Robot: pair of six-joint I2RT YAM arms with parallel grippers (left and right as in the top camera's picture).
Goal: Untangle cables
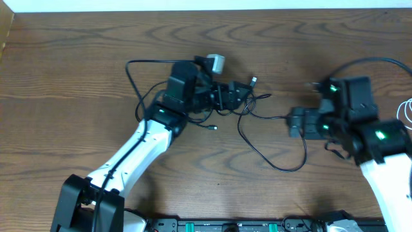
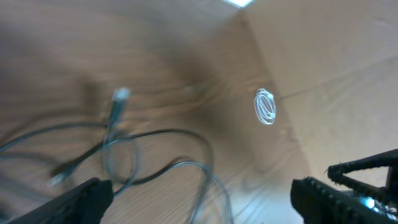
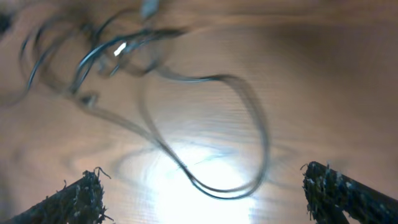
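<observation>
Black cables lie tangled on the wooden table at centre, and one long loop trails right and toward the front. My left gripper is open and empty over the right side of the tangle. In the left wrist view its fingers straddle blurred black cords and a small plug. My right gripper is open and empty, just right of the loop. Its wrist view shows the loop between the fingers. A white cable is coiled at the far right edge; it also shows in the left wrist view.
A thin black cord arcs out to the left of the tangle beside my left arm. A loose plug end points toward the back. The table's far edge runs along the top.
</observation>
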